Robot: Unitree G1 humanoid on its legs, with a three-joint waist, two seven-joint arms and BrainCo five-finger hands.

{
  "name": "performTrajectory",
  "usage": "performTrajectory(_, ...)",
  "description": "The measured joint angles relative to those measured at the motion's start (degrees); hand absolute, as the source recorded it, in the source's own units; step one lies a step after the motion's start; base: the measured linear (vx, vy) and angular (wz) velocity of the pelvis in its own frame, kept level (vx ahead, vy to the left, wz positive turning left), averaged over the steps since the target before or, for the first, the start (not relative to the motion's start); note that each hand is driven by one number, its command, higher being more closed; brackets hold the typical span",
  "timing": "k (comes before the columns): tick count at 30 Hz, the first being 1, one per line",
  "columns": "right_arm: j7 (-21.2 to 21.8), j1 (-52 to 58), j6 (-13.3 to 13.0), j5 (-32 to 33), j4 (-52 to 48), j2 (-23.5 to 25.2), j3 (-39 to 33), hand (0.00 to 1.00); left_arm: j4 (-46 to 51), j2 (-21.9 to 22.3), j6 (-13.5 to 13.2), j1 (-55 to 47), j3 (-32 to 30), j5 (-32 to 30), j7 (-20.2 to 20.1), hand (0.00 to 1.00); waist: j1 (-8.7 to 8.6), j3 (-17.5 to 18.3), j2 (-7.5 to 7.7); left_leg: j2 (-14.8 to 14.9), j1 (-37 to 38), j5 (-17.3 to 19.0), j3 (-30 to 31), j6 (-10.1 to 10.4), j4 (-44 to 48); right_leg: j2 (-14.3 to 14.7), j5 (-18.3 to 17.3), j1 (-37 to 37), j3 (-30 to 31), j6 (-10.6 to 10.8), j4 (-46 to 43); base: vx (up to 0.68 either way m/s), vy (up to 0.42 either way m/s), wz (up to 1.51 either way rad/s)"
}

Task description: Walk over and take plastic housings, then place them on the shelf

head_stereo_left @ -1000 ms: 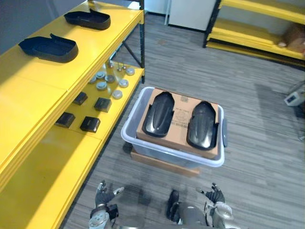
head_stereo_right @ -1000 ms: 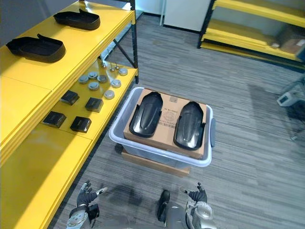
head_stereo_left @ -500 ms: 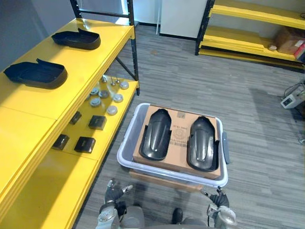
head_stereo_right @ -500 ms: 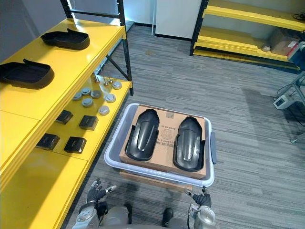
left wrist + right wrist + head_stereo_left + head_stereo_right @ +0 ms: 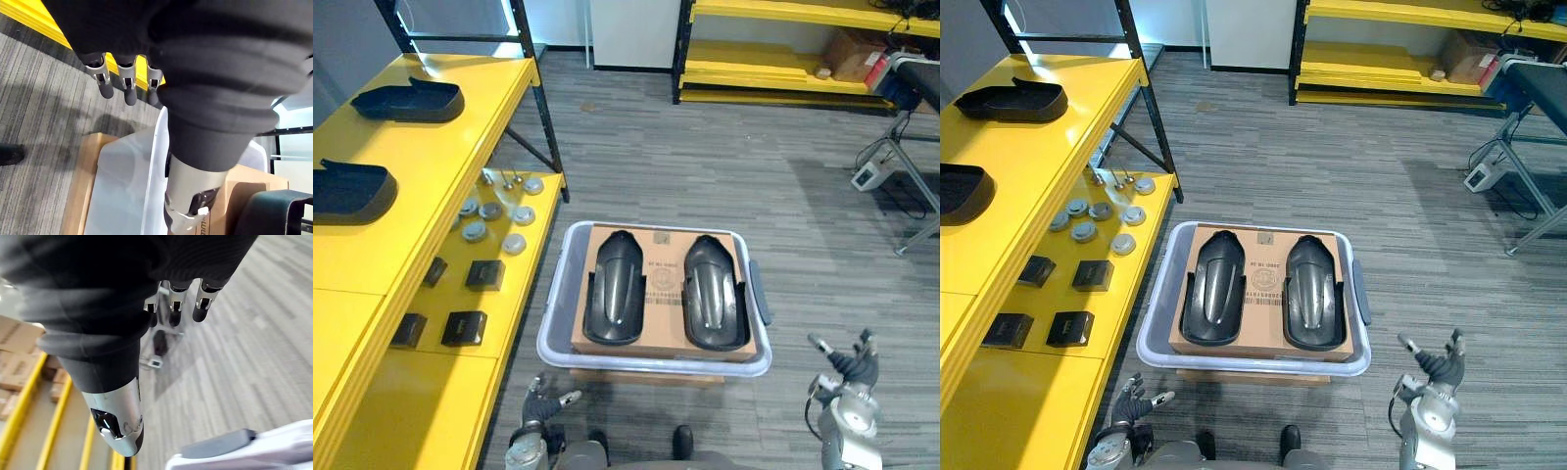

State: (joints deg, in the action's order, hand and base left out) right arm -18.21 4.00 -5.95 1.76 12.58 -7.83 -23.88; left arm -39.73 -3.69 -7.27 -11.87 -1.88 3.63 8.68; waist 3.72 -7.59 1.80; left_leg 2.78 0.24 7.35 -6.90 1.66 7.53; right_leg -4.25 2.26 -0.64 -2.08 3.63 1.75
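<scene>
On grey carpet (image 5: 724,176), two black plastic housings (image 5: 615,300) lie on a cardboard box (image 5: 664,238) beyond the spread, empty fingers of left hand (image 5: 540,401) and right hand (image 5: 849,366); one should be flanked squarely.

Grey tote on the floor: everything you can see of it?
The tote is a translucent grey plastic bin with a darker grey handle on its right end. It sits level on a flat brown board on the carpet, beside the yellow shelf. A cardboard box fills it, carrying two black housings side by side.
</scene>
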Motion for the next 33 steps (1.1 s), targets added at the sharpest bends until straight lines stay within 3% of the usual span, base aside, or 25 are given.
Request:
performTrajectory(6,-0.41,-3.09,1.83,-8.45,-0.18,-0.83,4.47,0.00,1.09,-0.03,-0.07,-0.60,0.19,0.02,-0.92,0.00,0.04,-0.14,-0.24,-0.30,-0.60,-0.47,1.89,-0.30,-0.68,-0.08,0.01,0.22,-1.05,-0.01,0.27,-0.01,-0.011,0.10)
performTrajectory(11,-0.67,-8.54,3.76,-13.82,3.85,-3.87,6.66,0.00,1.23,-0.03,-0.17,-0.42,0.21,0.06,-1.02,0.00,-0.05,-1.81,-1.28,-1.53,-2.85,-2.38,3.76,-0.89,-1.61,-1.10,0.73,1.99,-2.61,0.42,0.22,-0.06,0.009,0.18)
performTrajectory(19,-3.03,-18.44,7.24,-14.76,17.75,-3.96,6.77,0.00,3.42,-0.09,-0.57,-0.36,0.30,0.24,-0.80,0.00,0.31,-7.37,-1.38,-2.78,-7.31,-3.75,5.95,-1.28,-0.59,-2.27,1.62,5.37,-4.27,0.77,-0.60,-0.08,0.022,0.14)
performTrajectory(26,-4.61,-30.21,7.77,-12.74,30.19,-4.79,6.88,0.00,3.72,-0.98,-1.03,2.49,2.65,1.39,1.45,0.00,0.45,-12.38,-1.92,-3.30,-12.06,-3.99,6.06,-1.65,1.86,-2.73,3.25,8.89,-4.24,0.89,-0.53,-0.07,0.032,0.01)
performTrajectory(27,-4.64,-31.98,7.77,-12.29,32.49,-5.68,6.87,1.00,3.71,-1.03,-1.08,2.99,3.13,1.73,1.70,0.00,0.47,-13.30,-2.31,-3.39,-12.54,-3.99,6.19,-1.66,2.35,-2.81,3.44,9.09,-4.30,0.92,-0.48,-0.06,0.028,0.04)
performTrajectory(33,-5.30,-37.74,7.25,-8.83,37.24,-8.66,6.91,1.00,3.72,-1.03,-2.01,5.78,4.76,3.01,2.86,0.00,0.33,-16.07,-2.77,-3.60,-14.57,-4.57,6.61,-1.93,2.51,-2.91,4.16,10.93,-4.47,0.61,-0.48,-0.05,0.017,0.02)
